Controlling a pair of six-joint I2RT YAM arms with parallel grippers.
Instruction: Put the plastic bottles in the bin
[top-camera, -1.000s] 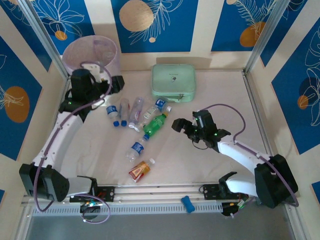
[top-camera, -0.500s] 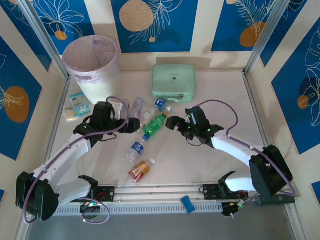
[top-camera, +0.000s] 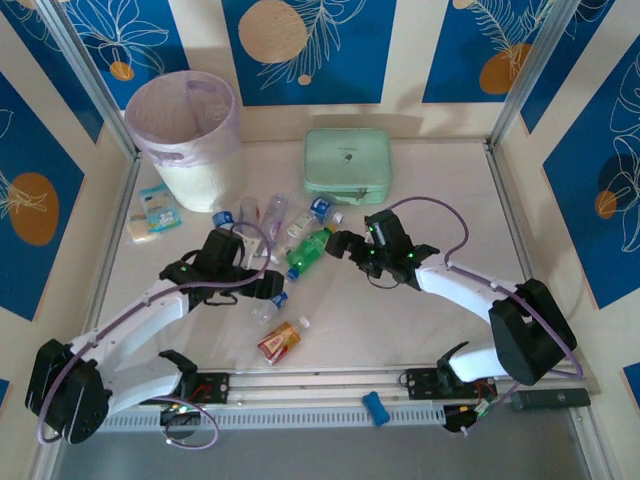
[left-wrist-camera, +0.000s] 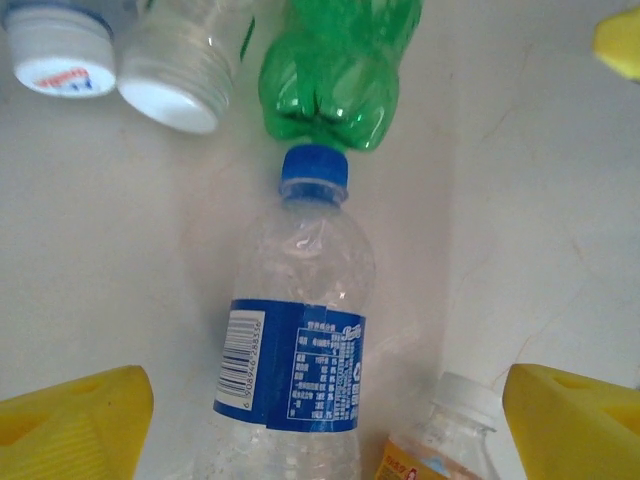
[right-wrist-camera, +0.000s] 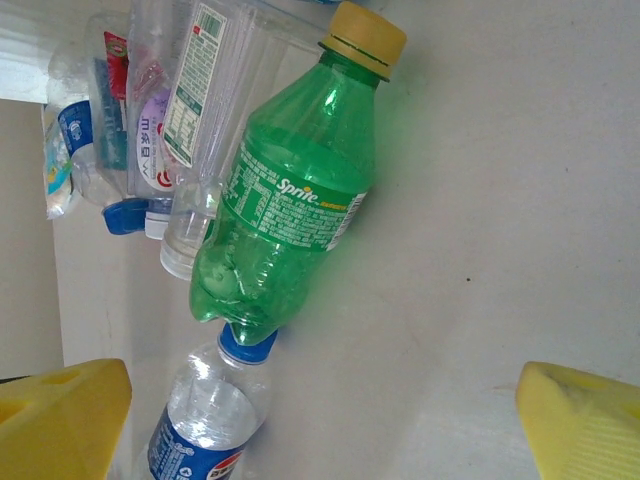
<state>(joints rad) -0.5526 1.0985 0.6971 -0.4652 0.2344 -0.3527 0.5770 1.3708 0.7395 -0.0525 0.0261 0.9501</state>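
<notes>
You're hovering the left gripper (left-wrist-camera: 320, 410), jaws apart, astride the clear bottle (left-wrist-camera: 300, 350) and the right gripper (right-wrist-camera: 320, 415), also spread, over the green bottle (right-wrist-camera: 290, 210) touching its cap, the bin (top-camera: 195, 170) standing back-left.

The table (top-camera: 450, 190) is lit brightly and evenly from above; only soft, pale shadows are seen. In the wrist views the bottles (left-wrist-camera: 300, 370) are sharp, with small glare on the clear plastic, while the yellow fingers (left-wrist-camera: 70, 425) are blurred.
</notes>
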